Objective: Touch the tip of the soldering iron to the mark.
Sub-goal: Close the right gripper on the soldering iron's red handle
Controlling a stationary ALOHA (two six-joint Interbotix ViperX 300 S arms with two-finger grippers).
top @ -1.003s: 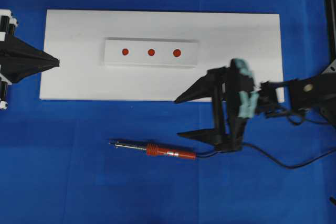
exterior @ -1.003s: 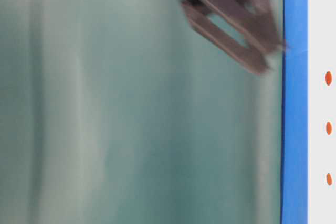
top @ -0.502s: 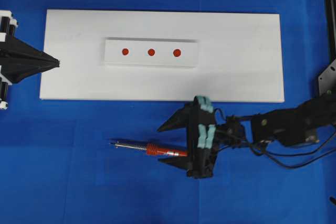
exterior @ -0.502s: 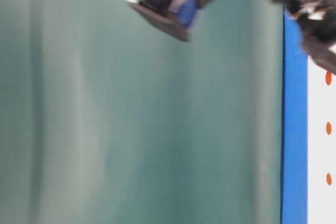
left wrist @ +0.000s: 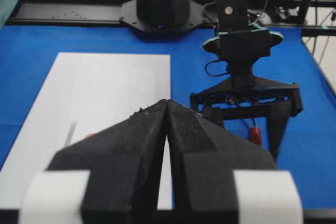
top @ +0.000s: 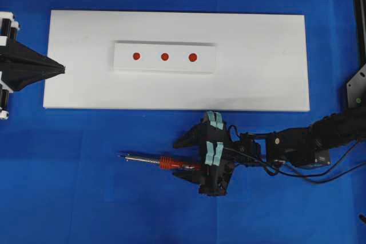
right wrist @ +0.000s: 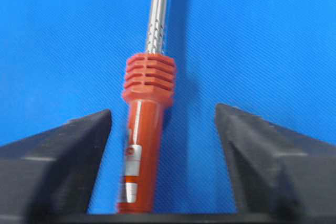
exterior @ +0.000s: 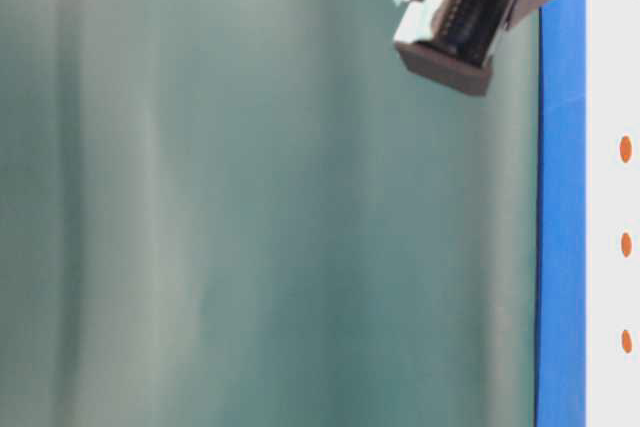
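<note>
Right wrist view: soldering iron [right wrist: 143,150] between right gripper [right wrist: 163,129] fingers; gaps both sides

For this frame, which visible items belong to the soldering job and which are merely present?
Job:
- soldering iron
- three red marks on the small white plate
- right gripper, open around the handle

Merely present:
- left gripper, shut
- large white board
- blue cloth
</note>
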